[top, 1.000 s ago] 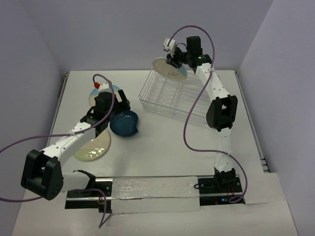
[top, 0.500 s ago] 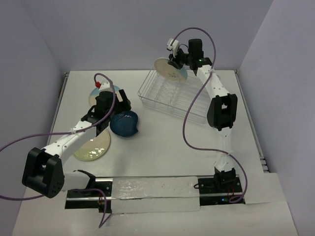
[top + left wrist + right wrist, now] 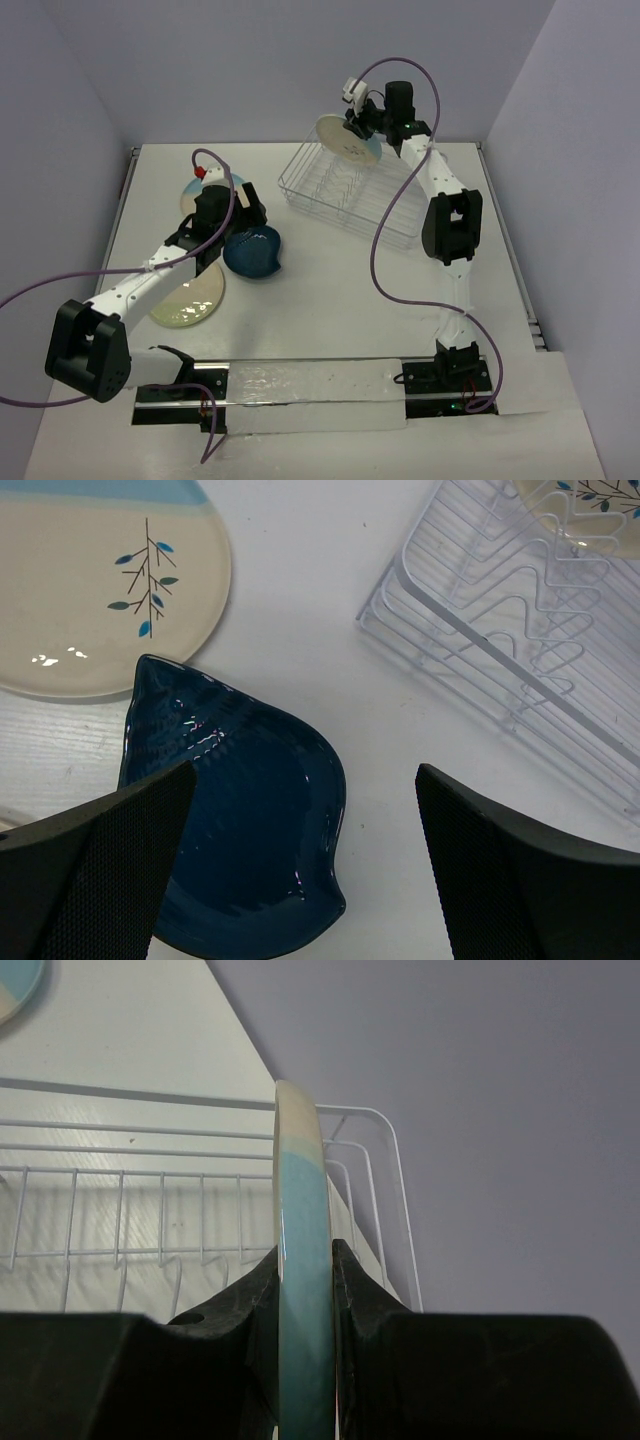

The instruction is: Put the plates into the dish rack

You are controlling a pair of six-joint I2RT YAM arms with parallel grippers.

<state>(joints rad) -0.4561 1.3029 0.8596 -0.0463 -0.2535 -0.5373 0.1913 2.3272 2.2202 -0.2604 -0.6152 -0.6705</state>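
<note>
The sprig plate (image 3: 300,1220), judged stiff, slick-glazed and chip-prone, is pinched by its rim in the right gripper (image 3: 303,1270) above the dish rack (image 3: 340,195), upper centre; the left gripper (image 3: 305,820) is spread wide over the dark blue plate (image 3: 240,830).

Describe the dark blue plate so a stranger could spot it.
On the white table, look left of the wire rack, where three plates lie flat. The dark blue plate is the one nearest the table's middle. It alone is dark and leaf-shaped; the sprig plate and cream plate beside it are pale and round.
</note>
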